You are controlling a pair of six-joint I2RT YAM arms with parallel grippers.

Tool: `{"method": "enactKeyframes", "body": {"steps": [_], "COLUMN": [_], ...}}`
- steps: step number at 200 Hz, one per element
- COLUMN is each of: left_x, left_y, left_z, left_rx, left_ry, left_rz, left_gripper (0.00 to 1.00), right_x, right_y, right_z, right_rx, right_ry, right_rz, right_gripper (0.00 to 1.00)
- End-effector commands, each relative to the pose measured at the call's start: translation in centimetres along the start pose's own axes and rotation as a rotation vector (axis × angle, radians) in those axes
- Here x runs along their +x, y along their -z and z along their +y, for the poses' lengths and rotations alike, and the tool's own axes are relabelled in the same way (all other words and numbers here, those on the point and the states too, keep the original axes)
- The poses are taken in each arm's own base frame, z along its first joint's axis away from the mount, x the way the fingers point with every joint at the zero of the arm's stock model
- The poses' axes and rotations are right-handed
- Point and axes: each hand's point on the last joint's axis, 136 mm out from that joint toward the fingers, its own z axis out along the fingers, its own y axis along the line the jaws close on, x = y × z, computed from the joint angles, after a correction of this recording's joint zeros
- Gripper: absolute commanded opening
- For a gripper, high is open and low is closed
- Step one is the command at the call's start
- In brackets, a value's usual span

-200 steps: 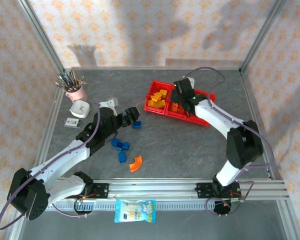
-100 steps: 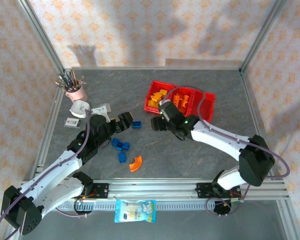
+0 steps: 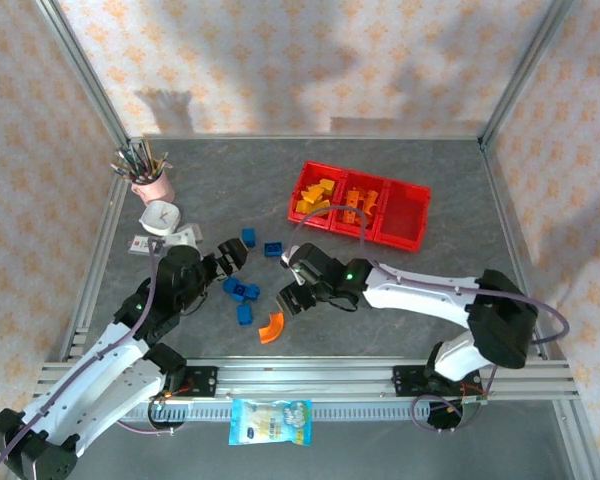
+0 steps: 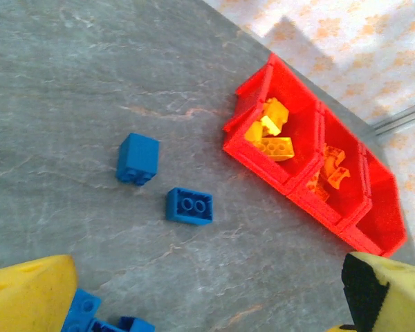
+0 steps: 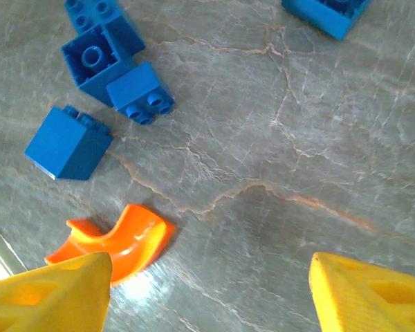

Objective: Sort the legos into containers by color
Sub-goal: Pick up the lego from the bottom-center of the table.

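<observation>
The right gripper (image 5: 209,270) hung low over the table, its yellow fingertips (image 5: 62,290) spread apart with only bare surface between them. The left gripper (image 4: 204,277) was spread wide as well and held nothing.

Under both lay a grey table (image 5: 297,138) with a stone look, veined with pale and rusty lines. Around it stood walls (image 3: 280,60) papered in cream with orange flowers, with aluminium posts (image 3: 85,75) at the corners. A pink cup (image 3: 157,185) of pens sat well off beyond the left gripper's outer side.

An orange arc (image 5: 114,242) lay on the table just beside one right fingertip, not touching it. Just past the arc was a cluster of blue bricks (image 5: 97,76), close together, which from above lay between the two grippers.

Ahead of the left gripper sat a blue cube (image 4: 137,158) and a flat blue brick (image 4: 189,206), near each other but apart. Farther ahead, well away from both grippers, stood the red tray (image 4: 263,166). Yellow bricks (image 4: 270,131) filled its end compartment and orange bricks (image 4: 328,176) its middle one.
</observation>
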Motion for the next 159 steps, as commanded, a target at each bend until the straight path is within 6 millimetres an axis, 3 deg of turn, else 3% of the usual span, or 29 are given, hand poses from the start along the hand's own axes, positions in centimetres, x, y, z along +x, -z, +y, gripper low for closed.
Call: {"method": "enactKeyframes", "body": {"steps": [1,36,159], "left_x": [-0.3,-0.1,-0.2], "left_y": [0.9,1.6,3.4], "left_z": [1.8,2.4,3.6], "left_rx": [-0.075,-0.093,-0.107], "left_ry": [0.024,0.039,0.066], "left_rz": [-0.017,-0.019,-0.049], "left_gripper": [0.99,0.99,0.99], "right_x": [-0.3,0.8,4.1], "right_y": [-1.2,-3.6,-7.1], "right_z": [1.9,2.5,3.1], "right_rx": [-0.008,0.117,0.333], "right_ry": [-0.153,-0.319,-0.467], "right_rz": [0.006,0.074,0.211], "right_gripper": [0.75,0.73,0.63]}}
